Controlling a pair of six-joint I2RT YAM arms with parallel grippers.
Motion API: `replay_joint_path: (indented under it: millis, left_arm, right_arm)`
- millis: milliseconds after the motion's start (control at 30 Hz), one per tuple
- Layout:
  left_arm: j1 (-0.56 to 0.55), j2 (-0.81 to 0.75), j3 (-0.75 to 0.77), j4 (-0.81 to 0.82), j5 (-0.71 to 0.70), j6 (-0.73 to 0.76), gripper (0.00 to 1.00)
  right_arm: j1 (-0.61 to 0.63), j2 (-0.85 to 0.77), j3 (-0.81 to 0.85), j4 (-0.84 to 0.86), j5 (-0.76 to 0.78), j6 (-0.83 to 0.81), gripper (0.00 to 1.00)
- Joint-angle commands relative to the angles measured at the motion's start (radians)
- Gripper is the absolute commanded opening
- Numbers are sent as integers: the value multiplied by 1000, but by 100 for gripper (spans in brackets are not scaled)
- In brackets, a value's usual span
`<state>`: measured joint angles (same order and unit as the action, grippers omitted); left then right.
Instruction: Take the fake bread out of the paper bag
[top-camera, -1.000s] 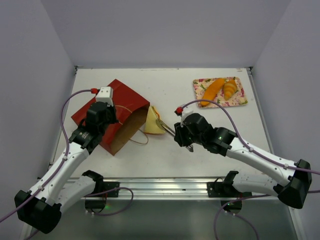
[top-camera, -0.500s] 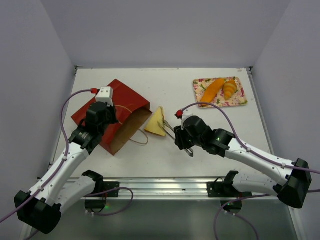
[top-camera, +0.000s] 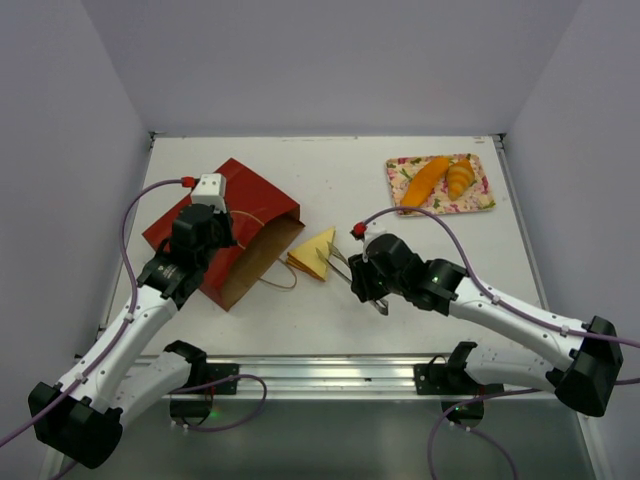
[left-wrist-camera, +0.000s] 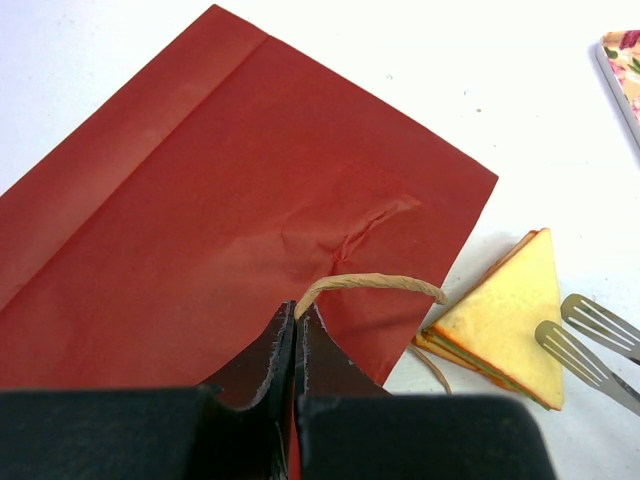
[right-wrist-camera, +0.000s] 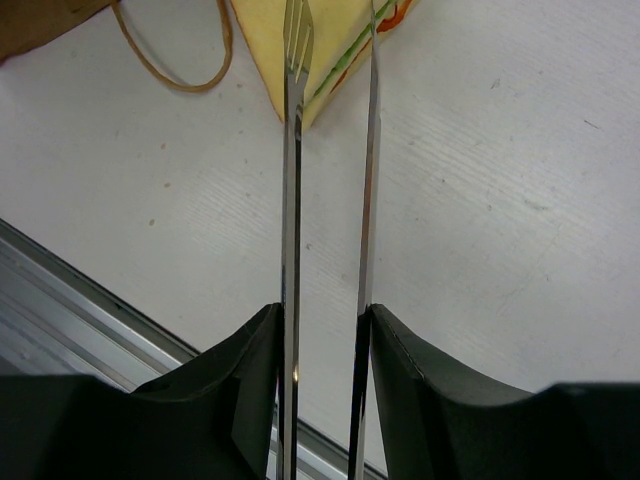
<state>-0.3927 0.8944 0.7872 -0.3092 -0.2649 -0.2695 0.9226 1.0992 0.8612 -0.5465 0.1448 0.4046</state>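
Pulled clear, fake bread (top-camera: 313, 254) now lies beside paper bag (top-camera: 240, 195) mouth on open tabletop (top-camera: 330, 180); right gripper (right-wrist-camera: 322, 350) clasps part-spread tongs (right-wrist-camera: 293, 200); left gripper (left-wrist-camera: 297, 340) pinches handle (left-wrist-camera: 370, 283).

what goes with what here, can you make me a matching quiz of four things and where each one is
Things:
1 paper bag
2 sandwich wedge
3 croissant
4 tongs

Places:
A on the flowered tray
B held in the right hand
C on the table by the bag's mouth
D pinched by the left hand

Pairs: 1-D, 2-C, 3-A, 4-B
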Motion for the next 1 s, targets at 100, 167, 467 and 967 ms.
replay_joint_path:
  millis: [100,167,467,967]
  left_arm:
    - [8,-12,7,32,7,0,0]
    - [8,-14,7,32,9,0,0]
    - [8,-18,6,32,13,0,0]
    - [8,-23,6,32,18,0,0]
  right_arm:
    - [-1,-50,5,-9,35,17,43]
    - [-1,-68,7,-24,44,26,43]
    - [-1,-140,-45,-81,81,92,44]
    - [-1,-76,-122,-130,325,208,42]
